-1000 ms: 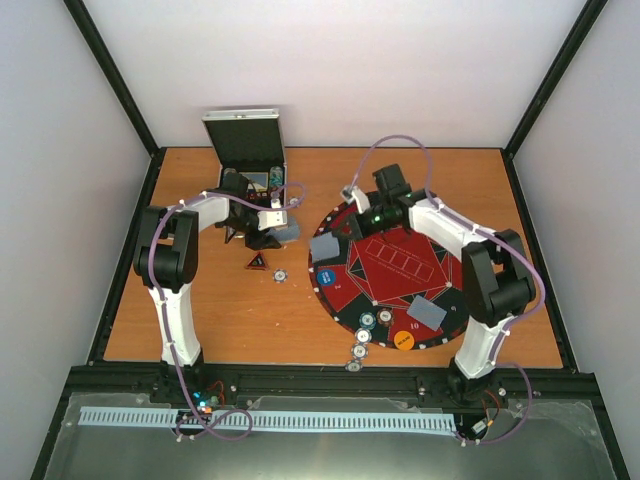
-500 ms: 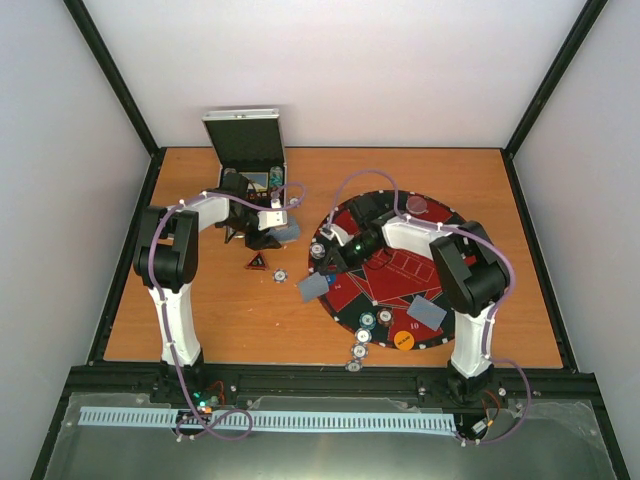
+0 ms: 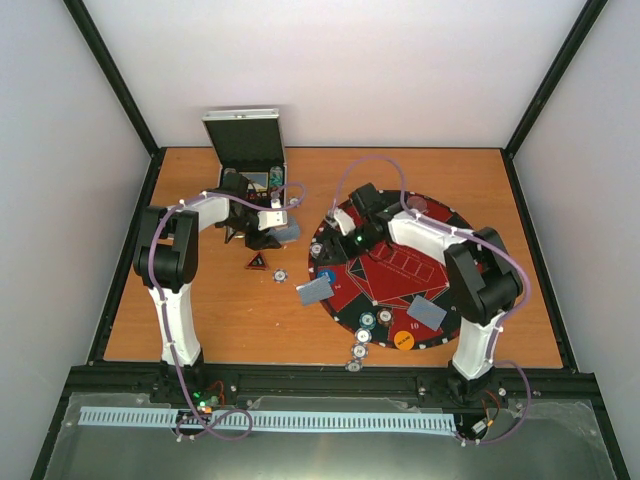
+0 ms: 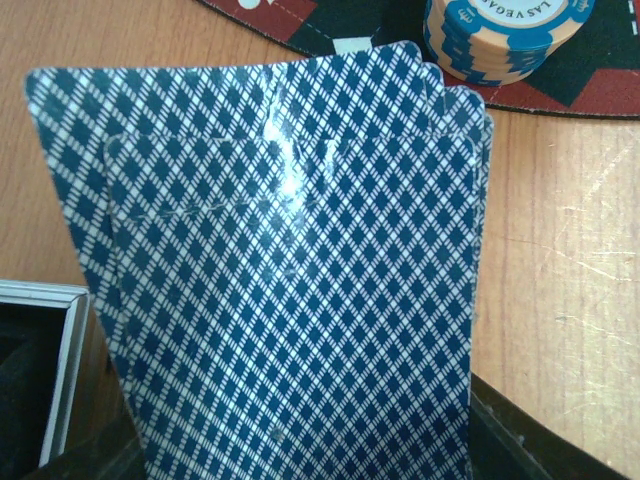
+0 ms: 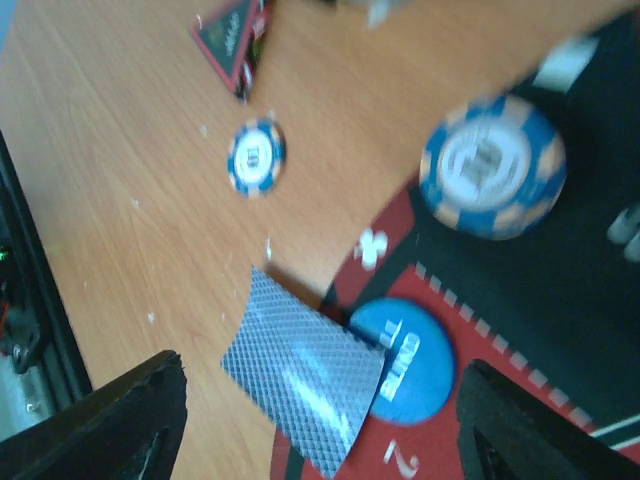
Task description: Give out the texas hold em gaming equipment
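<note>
Where the left pincer (image 3: 262, 238) hangs: beside the case (image 3: 245, 140), clamped on blue-backed playing cards (image 4: 290, 280).
Right pincer (image 5: 322, 372): wide, empty, above a loose card (image 5: 285, 365).
Loose card: across the mat (image 3: 400, 265) edge, beside the blue marker disc (image 5: 400, 360).

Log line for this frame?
left gripper: shut on cards | right gripper: open, empty | card: face down across mat edge

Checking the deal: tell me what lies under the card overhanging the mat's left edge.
The card lies partly on the table, partly on the mat. Anything else beneath is hidden.
</note>
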